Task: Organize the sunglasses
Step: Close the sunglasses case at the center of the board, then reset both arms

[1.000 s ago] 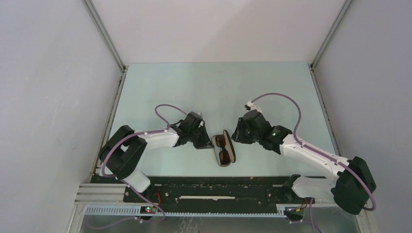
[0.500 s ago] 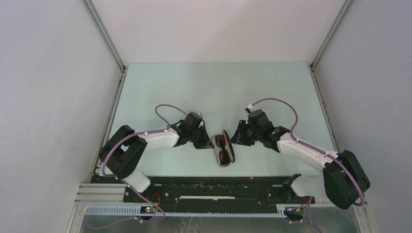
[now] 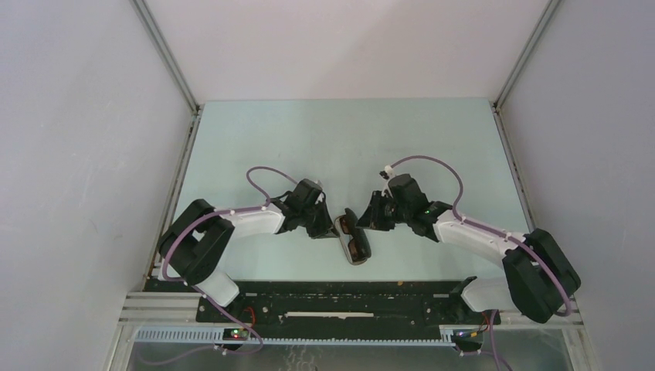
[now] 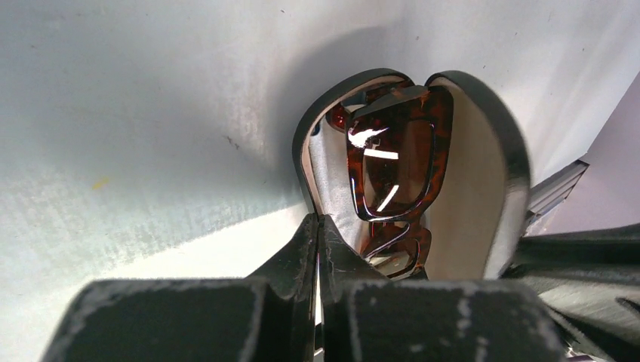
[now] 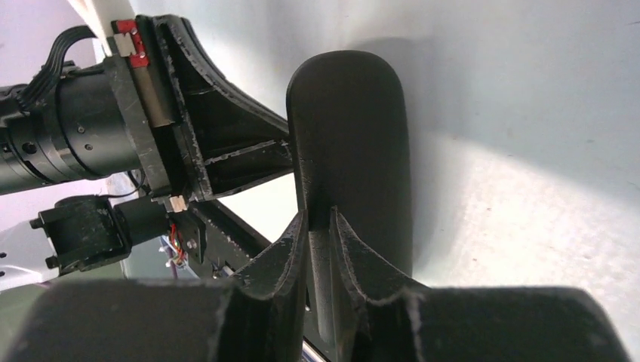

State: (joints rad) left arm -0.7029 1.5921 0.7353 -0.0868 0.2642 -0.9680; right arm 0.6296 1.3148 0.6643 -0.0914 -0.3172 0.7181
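the desk (image 3: 332, 139) is pale green. on it, in the top view, the left arm (image 3: 247, 220) reaches in from the left and lies low over the surface. the left pincer (image 4: 318, 220) is closed, its two fingers pressed flat together with only a hairline between them. i see nothing between them. its tips sit right at the near left rim of the case (image 4: 513, 151), touching it or just short of it; the wrist view does not settle which.

the case is oblong, black outside and tan inside. it lies near the front middle of the desk, between the two pincers, with its long axis running roughly away from the arm bases. its two halves stand partly apart like a half-open shell. the sunglasses (image 4: 396, 162) rest inside it, against the lining between the halves. their mottled brown frame and one dark rectangular lens face the opening, and the lens catches two bright glints. from above they show as a dark shape (image 3: 354, 238) within the black rim.

on the case's right side, the black outer shell of the raised half (image 5: 347, 136) fills the middle of the right wrist view. the right pincer (image 5: 321, 217) is at its near edge. its fingers are only narrowly apart and a thin dark strip of the shell's outer face shows between them. the right arm (image 3: 471, 232) stretches back to the lower right of the desk.
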